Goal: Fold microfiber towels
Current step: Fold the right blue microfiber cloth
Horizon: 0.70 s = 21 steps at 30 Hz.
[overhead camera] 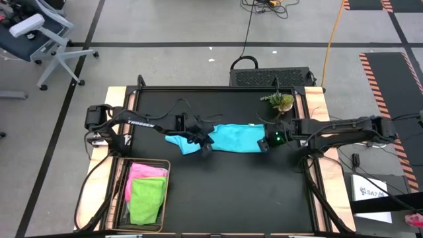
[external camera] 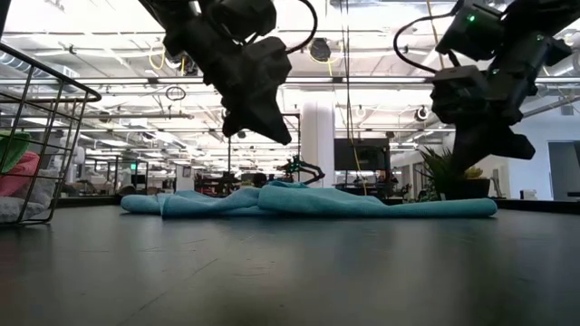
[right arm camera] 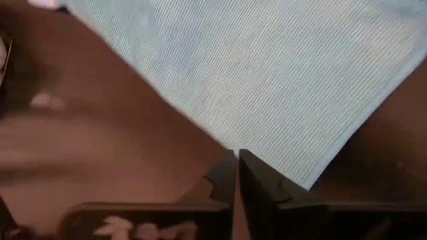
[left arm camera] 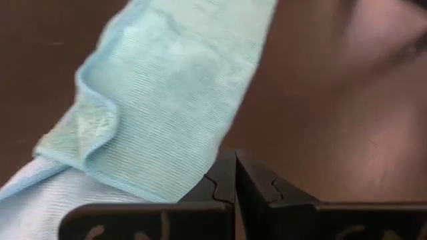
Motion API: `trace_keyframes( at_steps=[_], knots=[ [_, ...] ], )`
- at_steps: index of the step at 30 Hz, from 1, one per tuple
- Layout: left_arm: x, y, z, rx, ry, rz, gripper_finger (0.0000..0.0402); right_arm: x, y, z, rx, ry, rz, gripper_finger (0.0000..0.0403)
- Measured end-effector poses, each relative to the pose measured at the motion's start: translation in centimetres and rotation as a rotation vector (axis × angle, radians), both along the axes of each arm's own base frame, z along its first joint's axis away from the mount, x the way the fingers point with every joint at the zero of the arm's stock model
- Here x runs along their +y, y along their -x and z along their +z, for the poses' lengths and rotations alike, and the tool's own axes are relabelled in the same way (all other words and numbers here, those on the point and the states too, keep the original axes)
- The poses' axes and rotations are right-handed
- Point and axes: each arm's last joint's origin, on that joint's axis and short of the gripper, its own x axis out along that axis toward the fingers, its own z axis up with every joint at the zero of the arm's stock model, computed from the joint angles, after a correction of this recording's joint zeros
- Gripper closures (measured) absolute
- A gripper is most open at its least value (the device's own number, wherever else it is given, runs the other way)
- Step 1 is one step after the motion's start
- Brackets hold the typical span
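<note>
A teal towel (overhead camera: 225, 139) lies flat on the black table as a long strip running left to right, with its left end bunched and a corner turned over (left arm camera: 87, 127). My left gripper (overhead camera: 206, 147) hangs shut above the strip's left part, clear of it in the low view (external camera: 261, 134). Over the strip's right end my right gripper (overhead camera: 263, 147) is also shut and also clear of the cloth (external camera: 494, 154). In each wrist view the shut fingertips (left arm camera: 235, 160) (right arm camera: 237, 160) have no cloth between them.
A wire basket (overhead camera: 119, 192) at the near left holds a pink towel (overhead camera: 147, 172) and a lime green towel (overhead camera: 147, 198). A small potted plant (overhead camera: 279, 101) stands at the far right, just behind my right arm. Bare black table lies near and far of the strip.
</note>
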Motion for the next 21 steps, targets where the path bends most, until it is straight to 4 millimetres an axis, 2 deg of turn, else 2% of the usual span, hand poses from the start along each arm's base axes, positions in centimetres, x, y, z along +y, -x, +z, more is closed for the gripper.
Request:
trace_keyframes(
  at_steps=[6,13,17,21],
  knots=[
    [-0.1,0.0,0.0,0.003,-0.015,0.068,0.0395,0.8,-0.8,-1.0,0.051,0.046,-0.044,0.0399],
    [-0.1,0.0,0.0,0.003,0.009,0.099,0.0388,1.3,-2.7,-3.4,0.113,0.062,-0.016,0.0402],
    [-0.1,0.0,0.0,0.004,0.013,0.104,0.0388,2.2,-3.0,-4.6,0.177,-0.013,0.059,0.0403],
    [-0.1,0.1,-0.1,0.024,0.023,0.094,0.0399,4.2,-2.5,-4.9,0.245,-0.127,0.195,0.0403]
  ],
)
